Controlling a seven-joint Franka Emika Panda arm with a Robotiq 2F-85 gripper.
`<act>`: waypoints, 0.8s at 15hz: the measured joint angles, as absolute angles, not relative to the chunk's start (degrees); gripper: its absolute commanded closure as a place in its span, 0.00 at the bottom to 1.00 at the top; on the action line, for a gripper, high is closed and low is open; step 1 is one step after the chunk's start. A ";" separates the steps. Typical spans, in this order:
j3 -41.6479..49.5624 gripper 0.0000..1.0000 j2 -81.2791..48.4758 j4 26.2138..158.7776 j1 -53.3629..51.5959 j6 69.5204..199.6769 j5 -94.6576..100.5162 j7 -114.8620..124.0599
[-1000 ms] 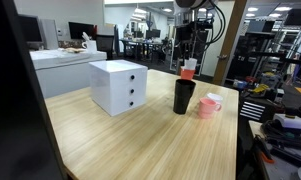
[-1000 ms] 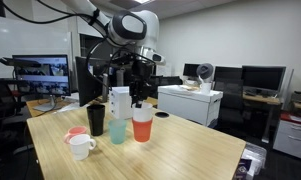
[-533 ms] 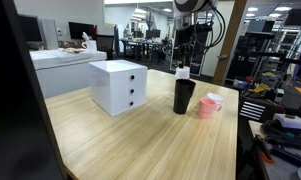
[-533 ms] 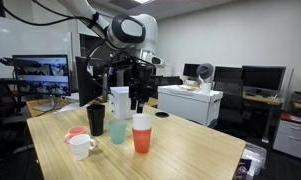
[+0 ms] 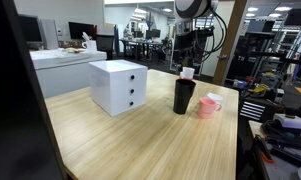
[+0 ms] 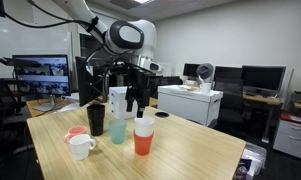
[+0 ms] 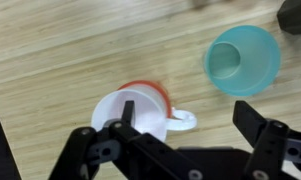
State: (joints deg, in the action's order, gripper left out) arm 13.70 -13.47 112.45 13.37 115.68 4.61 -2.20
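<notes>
Tool [image 7: 182, 112] spread, holding nothing, above small white handled plastic cup [image 7: 140, 105], apparently nested in orange plastic cup [image 7: 150, 88] on wooden table [image 7: 50, 50], 8 o'clock from teal plastic cup [image 7: 245, 60]; likely light, stiff, slippery: grip across rim.

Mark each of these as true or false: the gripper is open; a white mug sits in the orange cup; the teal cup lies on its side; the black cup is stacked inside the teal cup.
1. The gripper is open. True: in the wrist view its jaws stand wide apart.
2. A white mug sits in the orange cup. True.
3. The teal cup lies on its side. False: it stands upright, mouth up.
4. The black cup is stacked inside the teal cup. False: it stands on the table by itself, beside the teal cup.
</notes>
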 measured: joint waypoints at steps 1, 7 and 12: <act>13.80 0.00 -13.47 112.65 13.39 115.68 4.61 -2.20; 14.77 0.38 -13.46 113.24 13.53 115.68 4.73 -2.20; 15.07 0.73 -13.15 113.29 13.54 115.68 4.73 -2.20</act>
State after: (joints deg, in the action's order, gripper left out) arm 15.07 -13.15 113.29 13.54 115.68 4.73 -2.20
